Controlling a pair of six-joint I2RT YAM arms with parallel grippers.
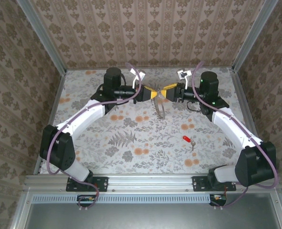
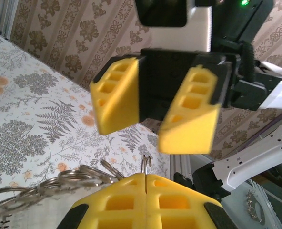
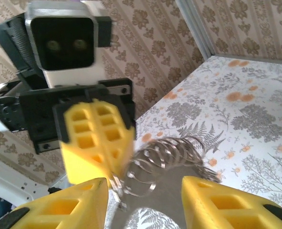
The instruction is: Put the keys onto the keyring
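The left end effector (image 1: 154, 93) is clenching the keyring (image 1: 159, 109), dangling it above the tabletop (image 1: 131, 125). The right end effector (image 1: 166, 90) is facing it, released and empty. Farther right the red-headed key (image 1: 186, 139) is lying untouched, so the step in hand looks like presenting the ring; next is probably the right end effector taking it.

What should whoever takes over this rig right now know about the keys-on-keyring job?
Left claw: shut on the keyring, held up over the far middle of the table, loop hanging below.
Right claw: open, facing the left claw close up at the ring, holding nothing.
Key: red-headed, flat on the table in front of the right arm, apart from both claws.
Done: ring picked up.
Left: pass the ring to the right claw, then pick up the key and thread it onto the ring.
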